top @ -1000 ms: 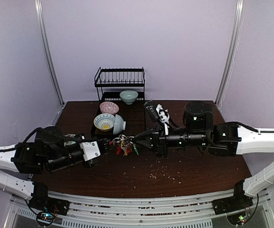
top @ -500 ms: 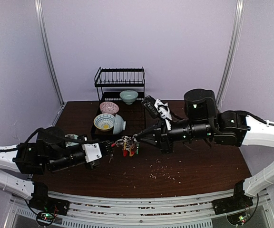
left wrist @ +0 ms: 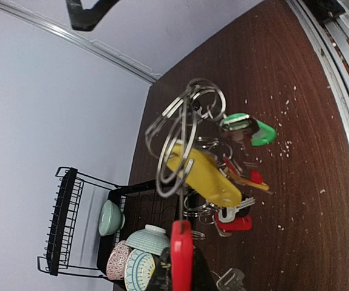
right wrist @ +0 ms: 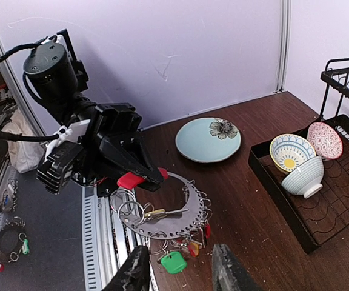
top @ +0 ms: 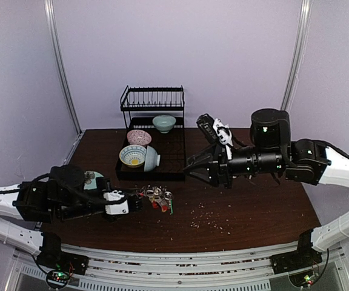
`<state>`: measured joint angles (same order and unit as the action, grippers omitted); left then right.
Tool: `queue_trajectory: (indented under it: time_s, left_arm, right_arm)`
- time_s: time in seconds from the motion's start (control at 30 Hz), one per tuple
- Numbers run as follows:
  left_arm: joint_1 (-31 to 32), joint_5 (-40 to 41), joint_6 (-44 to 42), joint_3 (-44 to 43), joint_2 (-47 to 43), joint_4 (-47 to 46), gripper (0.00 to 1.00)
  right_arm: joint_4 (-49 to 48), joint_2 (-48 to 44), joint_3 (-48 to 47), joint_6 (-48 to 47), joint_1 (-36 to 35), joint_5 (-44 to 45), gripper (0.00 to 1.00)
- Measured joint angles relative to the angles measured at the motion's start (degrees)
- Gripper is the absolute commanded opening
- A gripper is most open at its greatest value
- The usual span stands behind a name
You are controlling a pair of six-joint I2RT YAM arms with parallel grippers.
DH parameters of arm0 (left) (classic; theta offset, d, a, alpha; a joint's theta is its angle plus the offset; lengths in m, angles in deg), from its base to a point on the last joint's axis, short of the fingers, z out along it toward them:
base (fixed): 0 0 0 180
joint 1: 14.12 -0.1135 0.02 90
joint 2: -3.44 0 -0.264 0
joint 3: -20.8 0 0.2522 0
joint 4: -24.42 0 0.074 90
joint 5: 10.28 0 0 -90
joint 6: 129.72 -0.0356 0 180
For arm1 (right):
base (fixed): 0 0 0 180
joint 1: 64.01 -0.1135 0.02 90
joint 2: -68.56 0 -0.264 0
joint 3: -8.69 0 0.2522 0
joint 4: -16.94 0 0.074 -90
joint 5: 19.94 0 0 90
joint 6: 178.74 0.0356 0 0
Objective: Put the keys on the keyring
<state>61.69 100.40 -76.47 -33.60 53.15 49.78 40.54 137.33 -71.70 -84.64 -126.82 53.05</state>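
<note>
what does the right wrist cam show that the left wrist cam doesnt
Only the right wrist view: the round pale blue plate with a flower print, the left gripper seen from outside, shut on the red strap of the thin metal keyring, and the right gripper, open and empty. Only the left wrist view: the long yellow plastic tag in full. Both: the keyring's bunch, the green plastic tag, the patterned bowls in the black tray, the dark wooden table.

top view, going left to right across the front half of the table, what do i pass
plate → left gripper → keyring → right gripper
</note>
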Motion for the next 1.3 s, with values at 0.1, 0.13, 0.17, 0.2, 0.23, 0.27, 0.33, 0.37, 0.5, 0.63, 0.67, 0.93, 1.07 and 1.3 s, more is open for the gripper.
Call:
queue_trajectory:
  time_s: [0.1, 0.13, 0.17, 0.2, 0.23, 0.27, 0.33, 0.37, 0.5, 0.63, 0.67, 0.93, 1.07, 1.3]
  left_arm:
    - [0.0, -0.3, -2.8, -0.5, -0.8, 4.0, 0.0]
    - [0.0, -0.7, -3.2, -1.0, -0.8, 5.1, 0.0]
    - [0.0, -1.6, -3.3, -2.1, -0.6, 7.0, 0.0]
    - [0.0, -3.0, -2.6, -3.1, -0.3, 8.2, 0.0]
    - [-0.2, -3.9, -1.1, -4.0, 0.0, 8.7, 0.0]
    - [-0.8, -4.8, 1.5, -4.9, 0.3, 8.8, 0.0]
    - [-6.2, -11.0, 11.2, -7.4, 2.1, 8.3, 0.0]
    - [-12.2, -17.2, 16.9, -9.0, 3.7, 8.1, 0.0]
    - [-32.6, -32.2, 35.0, -16.2, 13.4, 11.4, 0.0]
    - [-34.6, -36.5, 40.9, -21.6, 19.5, 21.8, 0.0]
    - [-34.4, -37.6, 41.7, -23.1, 20.3, 25.4, 0.0]
    - [-33.9, -44.2, 44.4, -36.6, 21.5, 36.5, 0.0]
    - [-33.9, -48.6, 45.7, -35.8, 20.0, 36.1, 0.0]
    - [-33.9, -55.8, 47.1, -33.3, 17.9, 33.4, 0.0]
  right_arm:
    - [0.2, 0.1, 0.0, -1.1, -0.1, -0.2, 0.39]
    - [0.4, 0.3, 0.0, -1.2, -0.1, -0.3, 0.39]
    - [0.5, 0.7, 0.0, -1.5, -0.1, -0.5, 0.39]
    - [0.4, 0.9, 0.1, -1.8, -0.1, -0.8, 0.39]
    - [0.3, 1.0, 0.3, -2.1, -0.1, -0.9, 0.4]
    - [0.2, 1.1, 0.7, -2.3, -0.1, -0.9, 0.4]
    - [-0.5, 0.9, 1.9, -2.5, -0.1, -0.3, 0.41]
    - [-1.0, 0.8, 2.6, -2.5, -0.1, 0.2, 0.41]
    - [-2.7, -1.3, 5.8, -2.4, 0.4, 2.6, 0.42]
    - [-4.4, -5.4, 9.0, -2.3, 1.2, 4.0, 0.43]
    - [-4.8, -6.5, 9.8, -2.2, 1.2, 4.2, 0.43]
    - [-9.2, -5.7, 11.9, -2.3, 1.4, 2.6, 0.43]
    - [-11.9, -2.9, 12.3, -2.3, 1.4, -1.0, 0.42]
    - [-20.1, -0.8, 15.2, -0.2, 1.4, -7.6, 0.39]
